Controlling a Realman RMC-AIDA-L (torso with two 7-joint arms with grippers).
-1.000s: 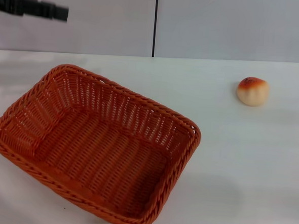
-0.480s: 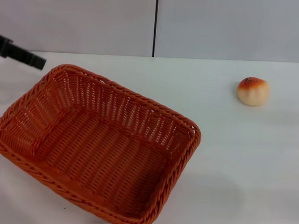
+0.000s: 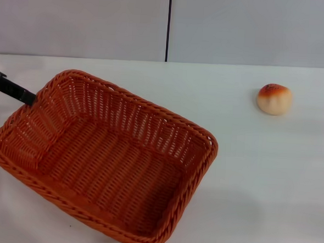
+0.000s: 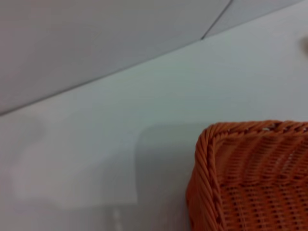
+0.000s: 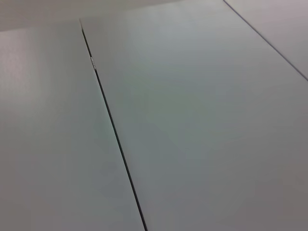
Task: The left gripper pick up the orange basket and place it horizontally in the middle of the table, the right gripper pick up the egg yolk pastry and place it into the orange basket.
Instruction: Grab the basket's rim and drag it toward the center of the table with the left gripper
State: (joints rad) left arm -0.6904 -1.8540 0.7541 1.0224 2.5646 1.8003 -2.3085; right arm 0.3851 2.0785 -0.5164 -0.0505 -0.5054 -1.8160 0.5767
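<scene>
Since the earlier frames the left gripper (image 3: 28,97) has descended from high against the wall to the far-left corner of the orange basket (image 3: 102,156), its dark tip now meeting the braided rim there. Only a slim black finger entering from the left edge of the head view is visible, so whether the jaws are spread or pressed together cannot be told.

Orange basket: rests on the table (image 3: 257,177), left of centre, turned at an angle to the table edge, nothing inside it. The left wrist view shows one corner of the basket (image 4: 250,178) with its woven wall and rim, and bare white tabletop beside it.

Egg yolk pastry (image 3: 274,99): sits on the table to the far right, well apart from the basket, browned top upward; its position matches the earlier frames.

Right gripper: not in view; the right wrist view shows only plain grey panels (image 5: 192,120) with a dark seam.
</scene>
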